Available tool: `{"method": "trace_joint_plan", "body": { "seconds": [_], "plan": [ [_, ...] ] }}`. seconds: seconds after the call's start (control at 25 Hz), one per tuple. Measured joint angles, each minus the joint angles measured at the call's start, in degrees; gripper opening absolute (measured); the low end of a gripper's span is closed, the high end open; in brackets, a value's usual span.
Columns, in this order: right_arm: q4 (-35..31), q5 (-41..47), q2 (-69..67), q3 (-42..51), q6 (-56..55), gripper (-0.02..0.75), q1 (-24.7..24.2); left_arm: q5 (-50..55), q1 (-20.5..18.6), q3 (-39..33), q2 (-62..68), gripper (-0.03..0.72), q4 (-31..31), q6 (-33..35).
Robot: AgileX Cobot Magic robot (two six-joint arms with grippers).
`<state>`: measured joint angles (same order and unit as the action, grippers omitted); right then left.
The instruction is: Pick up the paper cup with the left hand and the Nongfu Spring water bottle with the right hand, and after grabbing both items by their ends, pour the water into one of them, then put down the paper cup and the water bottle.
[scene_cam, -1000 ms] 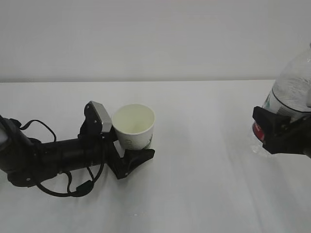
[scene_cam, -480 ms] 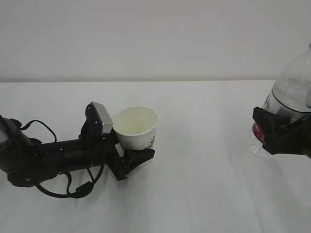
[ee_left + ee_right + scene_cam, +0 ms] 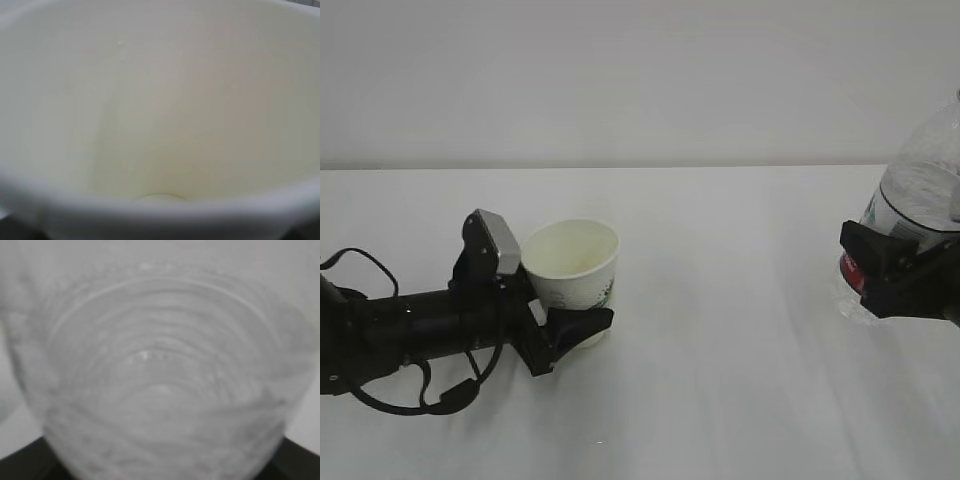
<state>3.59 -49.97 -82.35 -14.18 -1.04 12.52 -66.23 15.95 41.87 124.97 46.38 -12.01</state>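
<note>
Your left gripper is pinching the paper cup low on its wall, cup resting on the table. It's thin and crushable, so go gentle. The right gripper is clamped on the ribbed Nongfu Spring bottle at far right, which looks slippery.

White table, matte, spans the whole lower part of the exterior view. Faint creases or soft shadows run across its right half; the blur leaves unclear which. Plain pale grey wall behind, meeting the table's far edge in a straight horizontal line.
</note>
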Motion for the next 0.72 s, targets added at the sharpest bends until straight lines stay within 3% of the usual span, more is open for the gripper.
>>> {"method": "trace_joint_plan", "body": {
  "seconds": [0.44,0.72],
  "plan": [
    [0.0,0.1,0.0,0.0,0.0,0.505,0.0,0.1,-1.7,-8.0,-9.3,0.565,0.5,-3.6],
    [1.6,1.4,0.0,0.0,-0.1,0.505,0.0,0.1,-1.8,-11.5,-15.8,0.565,4.3,-6.0]
  ]
}}
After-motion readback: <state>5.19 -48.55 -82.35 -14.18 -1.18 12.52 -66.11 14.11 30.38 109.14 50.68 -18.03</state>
